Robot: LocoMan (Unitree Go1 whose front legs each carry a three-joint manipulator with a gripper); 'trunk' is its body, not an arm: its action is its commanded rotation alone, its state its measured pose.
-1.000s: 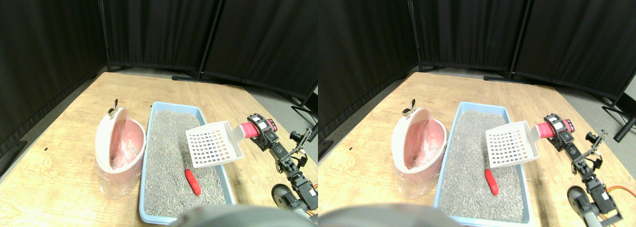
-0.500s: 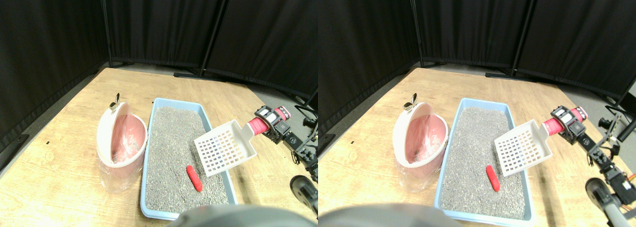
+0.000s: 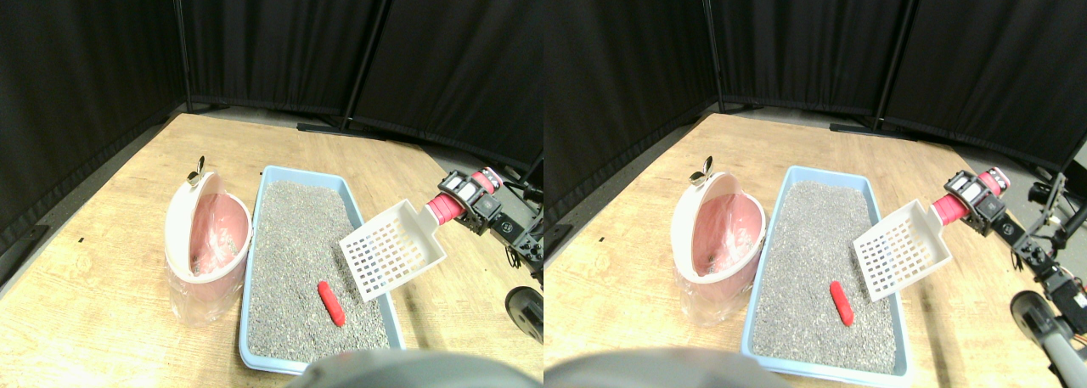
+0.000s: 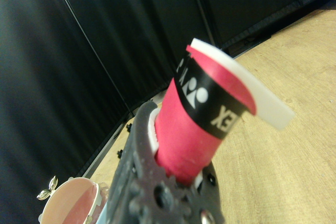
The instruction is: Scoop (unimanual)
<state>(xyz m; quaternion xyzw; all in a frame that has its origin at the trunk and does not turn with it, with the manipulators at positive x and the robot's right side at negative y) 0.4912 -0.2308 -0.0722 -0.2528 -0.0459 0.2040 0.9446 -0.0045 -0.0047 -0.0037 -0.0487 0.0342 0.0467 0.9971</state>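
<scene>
1. Right gripper [image 3: 465, 203]: reaches in from the lower right, raised beside the right rim of the litter tray; jaws pressed onto the red-wrapped handle [image 3: 443, 207] of the scoop. In the wrist view the handle [image 4: 197, 124] passes through the dark jaw frame [image 4: 157, 192], with a black lettered band round it.
2. Scoop [image 3: 391, 250]: white, with a slotted grid floor, tilted down towards the litter, held in the air above the tray's right edge; nothing seen in it.
3. Red object [image 3: 330, 303]: small, oblong, lying on the litter in the near part of the tray, below and left of the scoop, apart from it.
4. Litter tray [image 3: 248, 303]: light blue, rectangular, filled with grey litter [image 3: 293, 244].
5. Bin [image 3: 206, 244]: pink, with a white tilted lid and clear liner, just beside the tray's left wall.
6. Floor [image 3: 102, 235]: light wood; black curtain panels [image 3: 272, 40] behind.
</scene>
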